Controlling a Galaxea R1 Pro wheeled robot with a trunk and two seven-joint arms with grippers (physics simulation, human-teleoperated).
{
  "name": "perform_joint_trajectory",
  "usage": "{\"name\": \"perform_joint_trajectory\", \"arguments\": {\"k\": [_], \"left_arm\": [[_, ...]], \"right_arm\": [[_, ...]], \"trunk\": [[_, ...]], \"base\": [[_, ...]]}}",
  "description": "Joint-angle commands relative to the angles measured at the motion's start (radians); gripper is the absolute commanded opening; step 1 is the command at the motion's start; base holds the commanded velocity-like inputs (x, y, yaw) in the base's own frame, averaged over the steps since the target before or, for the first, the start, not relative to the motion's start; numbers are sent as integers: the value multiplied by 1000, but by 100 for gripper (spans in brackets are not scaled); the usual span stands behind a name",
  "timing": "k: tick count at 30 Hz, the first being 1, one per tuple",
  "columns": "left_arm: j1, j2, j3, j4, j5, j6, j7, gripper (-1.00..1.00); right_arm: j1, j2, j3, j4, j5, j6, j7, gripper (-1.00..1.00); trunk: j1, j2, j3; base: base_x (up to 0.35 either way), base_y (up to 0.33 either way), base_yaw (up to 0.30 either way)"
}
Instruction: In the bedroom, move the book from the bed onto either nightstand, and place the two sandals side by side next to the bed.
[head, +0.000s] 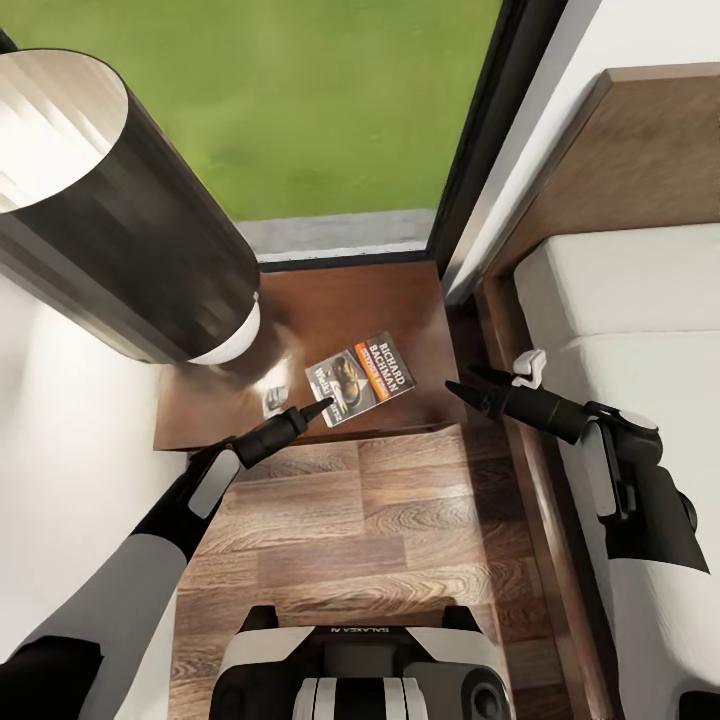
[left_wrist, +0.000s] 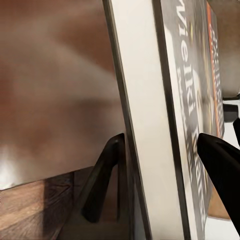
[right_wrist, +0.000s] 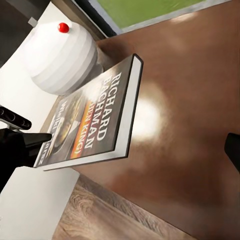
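The book (head: 362, 380), grey with an orange band and white lettering, is over the front part of the dark-brown nightstand (head: 350, 300). My left gripper (head: 322, 407) is shut on its near corner. In the left wrist view one finger (left_wrist: 105, 180) lies under the book (left_wrist: 145, 125) and the other on its cover. The right wrist view shows the book (right_wrist: 95, 120) with that end raised and the left gripper (right_wrist: 30, 142) on it. My right gripper (head: 462, 382) hangs open and empty by the nightstand's right front corner, beside the bed (head: 620, 290). The sandals are out of view.
A tall lamp with a dark shade (head: 110, 200) and a white ribbed base (right_wrist: 60, 57) stands on the nightstand's left side. A window (head: 300, 100) lies behind the nightstand. Wood-plank floor (head: 380, 520) runs between my base, the left wall and the bed frame.
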Motion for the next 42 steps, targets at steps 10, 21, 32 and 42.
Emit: {"name": "perform_joint_trajectory", "arguments": {"k": [10,21,32,42], "left_arm": [[3,2,5,10,51,11,16,-100],[3,2,6,9,106,11,117,-100],[3,0,6,8,115,11,202,-100],[3,-2,8,-1,147,11,266,-100]], "right_arm": [[0,0,-1,0,-6,8,1,100],[0,0,-1,0,-6,6,1,100],[1,0,-1,2,-6,6,1,100],[1,0,-2,2,-6,6,1,100]], "trunk": [[0,0,0],[0,0,0],[0,0,0],[0,0,0]], "base": [[0,0,0],[0,0,0],[0,0,0],[0,0,0]]}}
